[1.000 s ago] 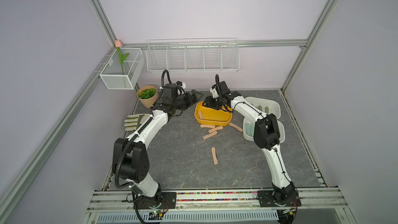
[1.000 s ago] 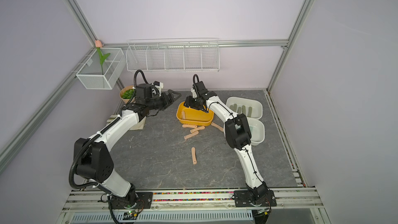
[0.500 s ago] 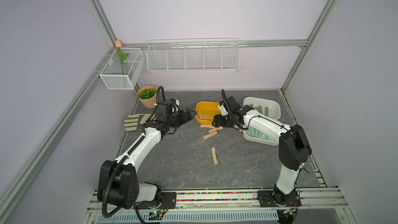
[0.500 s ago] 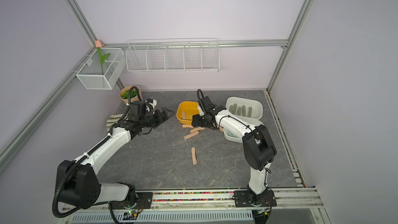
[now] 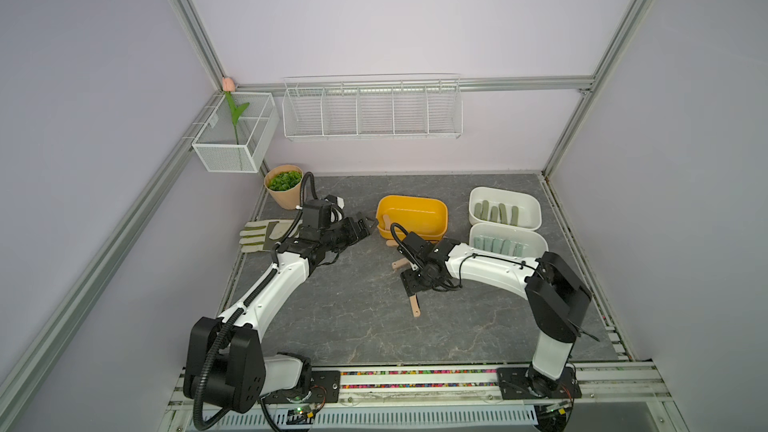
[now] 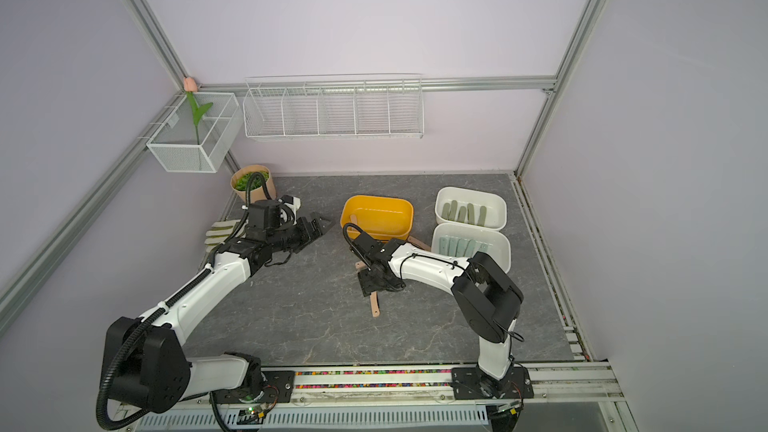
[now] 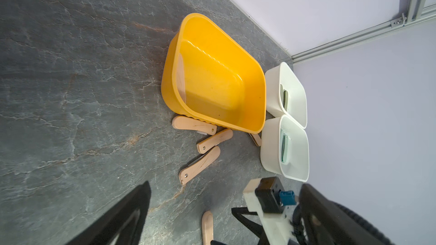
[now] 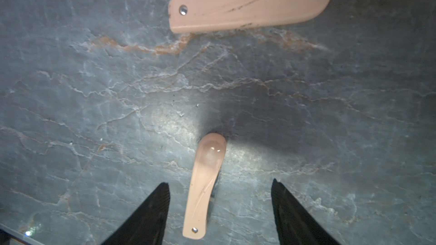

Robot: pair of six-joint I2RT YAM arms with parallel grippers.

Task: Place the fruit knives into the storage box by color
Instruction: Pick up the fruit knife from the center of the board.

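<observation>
By my reading the sorting is well past halfway. On the side of the yellow box point(image 5: 432, 234) away from the left arm, two white boxes sit touching each other. The farther white box point(image 7: 274, 90) holds the olive knives point(image 5: 500, 214) and the nearer white box point(image 7: 270, 154) the mint knives point(image 7: 284, 147). No green knife lies loose on the tabletop point(image 5: 353, 326). Pink is the colour left: one pink knife point(image 7: 180, 76) leans against the wall inside the yellow box. Three more pink knives point(image 7: 214, 140) lie just in front of that box, a fourth pink knife point(image 7: 256, 139) is tucked at its corner, and a lone pink knife point(image 8: 204, 185) lies well in front of it. The right gripper point(image 8: 220, 182) hovers over that lone knife, jaws apart on either side and not touching it. The left gripper point(image 5: 368, 224) hangs just beside the yellow box, jaws wide and empty.
</observation>
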